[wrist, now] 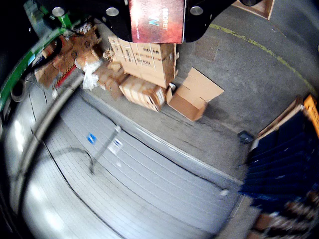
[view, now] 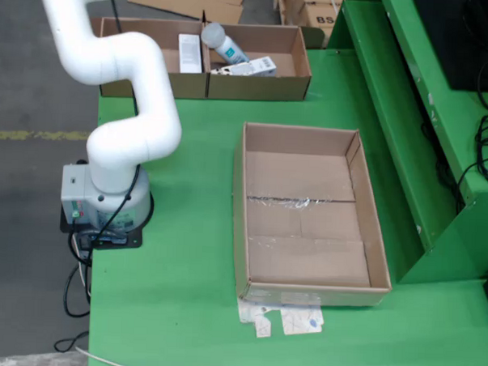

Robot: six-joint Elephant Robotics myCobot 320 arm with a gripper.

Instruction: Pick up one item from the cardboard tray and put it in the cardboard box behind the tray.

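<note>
Red flat printed carton [wrist: 157,20] sits against the end effector [wrist: 157,22]; whether gripped, I cannot tell. Shallow brown cardboard tray [view: 371,237] lies right of the white arm [view: 127,72], on the green tabletop [view: 174,293].

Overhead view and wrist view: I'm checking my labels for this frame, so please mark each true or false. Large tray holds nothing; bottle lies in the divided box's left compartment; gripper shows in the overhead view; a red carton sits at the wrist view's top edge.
1. The large cardboard tray holds no items. True; only tape shows on its floor.
2. The bottle lies in the left compartment of the divided box. False; it lies in the right compartment, as the overhead view shows it.
3. The gripper shows in the overhead view. False; the white arm leaves the top edge.
4. A red carton sits at the wrist view's top edge. True.
</note>
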